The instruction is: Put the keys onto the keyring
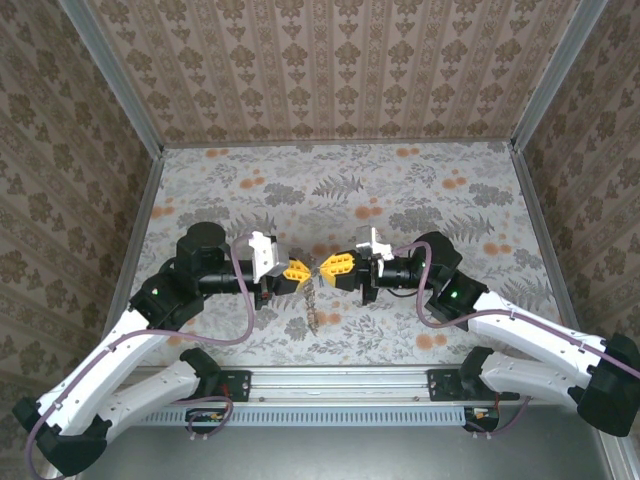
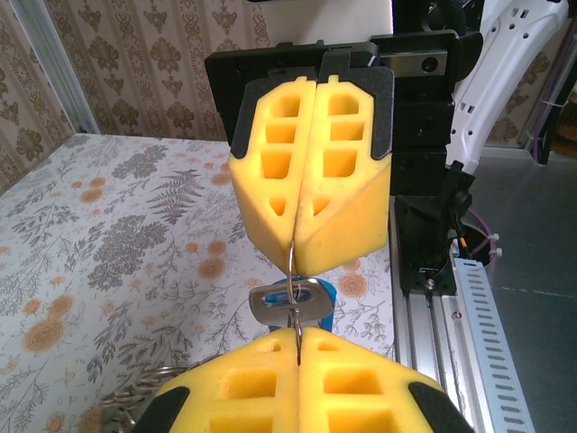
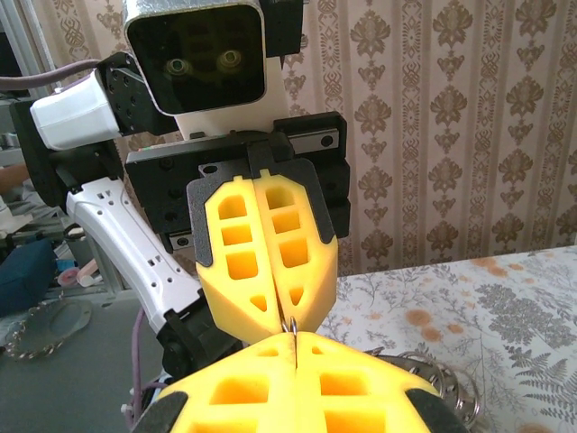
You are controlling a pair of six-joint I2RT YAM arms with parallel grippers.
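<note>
While the keyring (image 1: 313, 300) hung in mid-air

As I watched, my left gripper (image 1: 303, 270) sat clamped on its wire loop; a blue-headed key (image 2: 311, 299) dangled there above the table (image 1: 420, 200), and the right gripper (image 1: 330, 268) pinched the same loop.

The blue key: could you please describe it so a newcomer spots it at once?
Above the floral table, the left claw and right claw meet tip to tip. The key sits in the gap between them; its bright blue head distinguishes it from the silvery chain.
</note>
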